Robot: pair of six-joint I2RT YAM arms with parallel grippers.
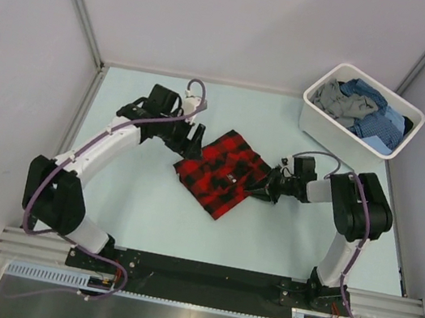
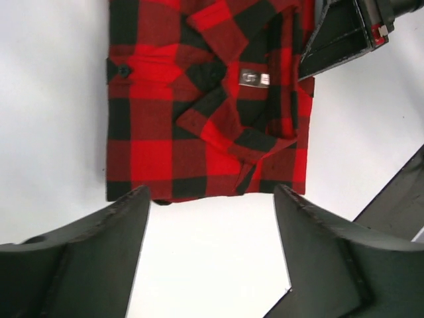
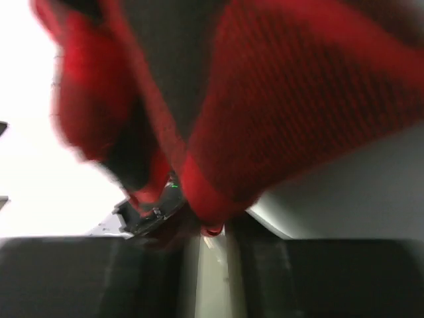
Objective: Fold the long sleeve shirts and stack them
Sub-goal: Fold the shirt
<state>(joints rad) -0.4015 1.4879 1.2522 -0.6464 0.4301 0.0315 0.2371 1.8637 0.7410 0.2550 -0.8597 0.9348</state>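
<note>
Surface (image 1: 147, 205): red-and-black shirt (image 1: 222, 173), folded
Left pincer (image 2: 212, 199): apart, beside shirt
Right pincer (image 3: 212, 232): clamped on shirt edge
Risk: one-sided tug could wreck fold

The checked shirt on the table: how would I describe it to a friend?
Start at the pale table. Folded near its middle lies the red-and-black shirt. The other shirts, blue and grey, sit crumpled in the white tub at the far right corner.

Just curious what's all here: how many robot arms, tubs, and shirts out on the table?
Robot arms: 2 (left arm, right arm)
White plastic tub: 1, its clothes too heaped to count
Red-and-black check shirt on the table: 1
Total: 4
</note>
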